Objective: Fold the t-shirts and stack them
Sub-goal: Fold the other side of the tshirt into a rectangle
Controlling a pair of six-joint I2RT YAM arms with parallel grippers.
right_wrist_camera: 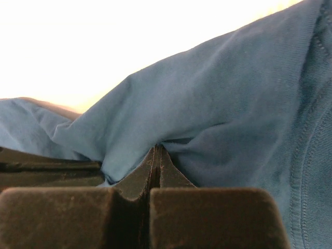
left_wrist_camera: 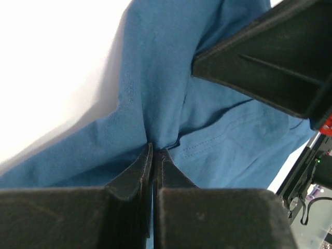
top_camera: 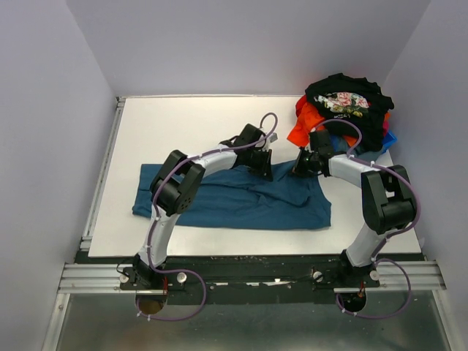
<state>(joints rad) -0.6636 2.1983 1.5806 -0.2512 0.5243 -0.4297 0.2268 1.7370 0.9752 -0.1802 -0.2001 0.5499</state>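
Note:
A teal-blue t-shirt (top_camera: 234,199) lies spread and wrinkled across the near half of the white table (top_camera: 183,124). My left gripper (top_camera: 265,172) is at the shirt's far edge. In the left wrist view its jaws (left_wrist_camera: 154,151) are shut, pinching a fold of the teal cloth (left_wrist_camera: 155,93). My right gripper (top_camera: 300,170) is just to the right on the same edge. Its jaws (right_wrist_camera: 157,151) are shut on a ridge of the teal cloth (right_wrist_camera: 218,104). The two grippers are a short way apart.
At the back right corner lies a pile of other t-shirts: a black one with floral print (top_camera: 347,99) on top, an orange-red one (top_camera: 307,126) under it, and a bright blue one (top_camera: 387,139) peeking out. The right gripper's black body (left_wrist_camera: 270,62) looms in the left wrist view.

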